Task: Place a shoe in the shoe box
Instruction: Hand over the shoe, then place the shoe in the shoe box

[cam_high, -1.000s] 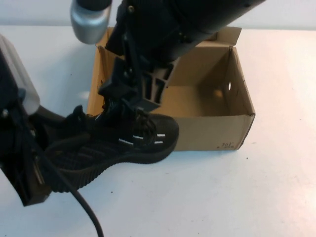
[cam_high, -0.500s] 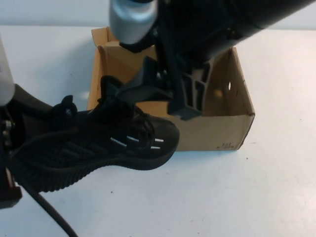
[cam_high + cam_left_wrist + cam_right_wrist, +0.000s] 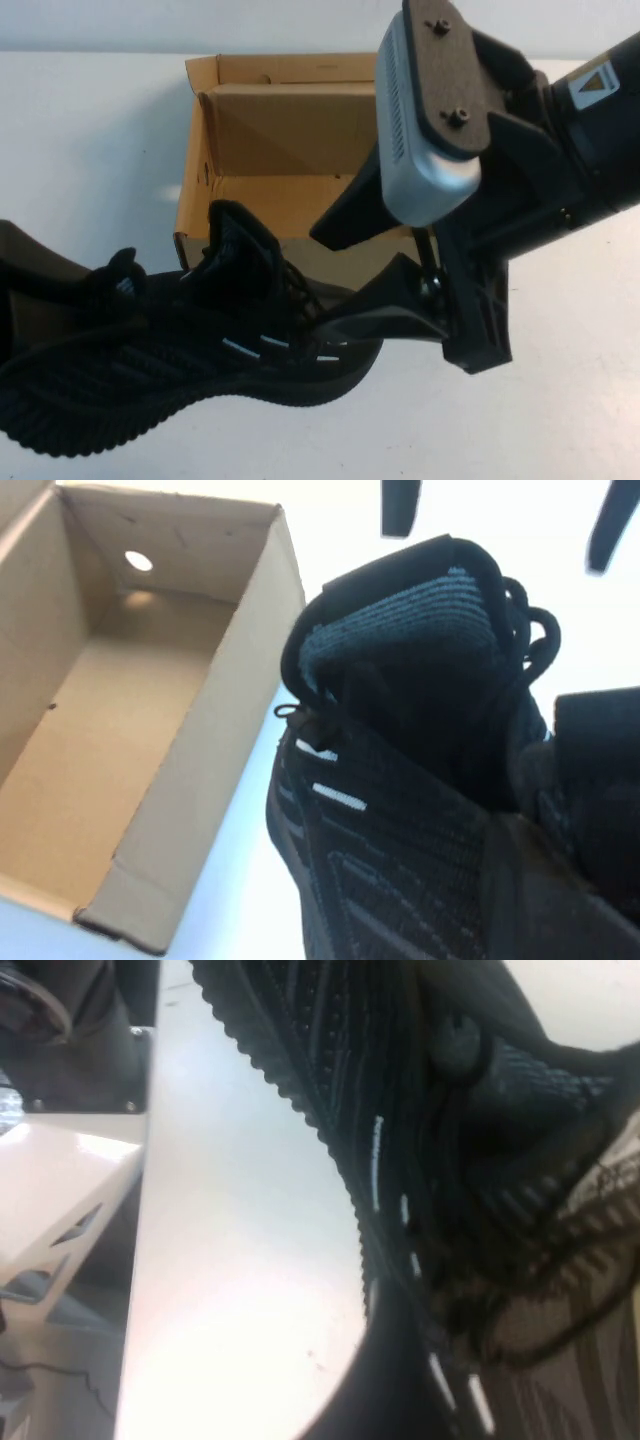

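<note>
The shoe [image 3: 190, 370] sits at about eight o'clock in the high view, lifted on a slant in front of the box [image 3: 290, 130], its sole edge turned toward the camera and its toe pointing across to the right, over the box's front wall. Short white dashes show on its side, and its collar and tongue stand up at the middle of its length. My left gripper [image 3: 590, 810] is at the shoe's heel end, far out at nine o'clock; its fingers are nearly together, pinching the heel fabric, though the dark mesh and my own black pads blend so much there that I can only say the hold looks to be on the heel rim. In my left wrist view the shoe's opening gapes just beside the box's near wall, and the box floor is bare brown cardboard with a small round hole in the far wall.

The box lies at twelve o'clock on the white table [image 3: 560, 420], its flap lid folded back behind it.

My right gripper [image 3: 400, 300] hangs at about four o'clock, just beside the toe, its fingers spread wide and holding nothing; one finger [image 3: 385, 312] lies along the toe, and I cannot tell whether it touches.
</note>
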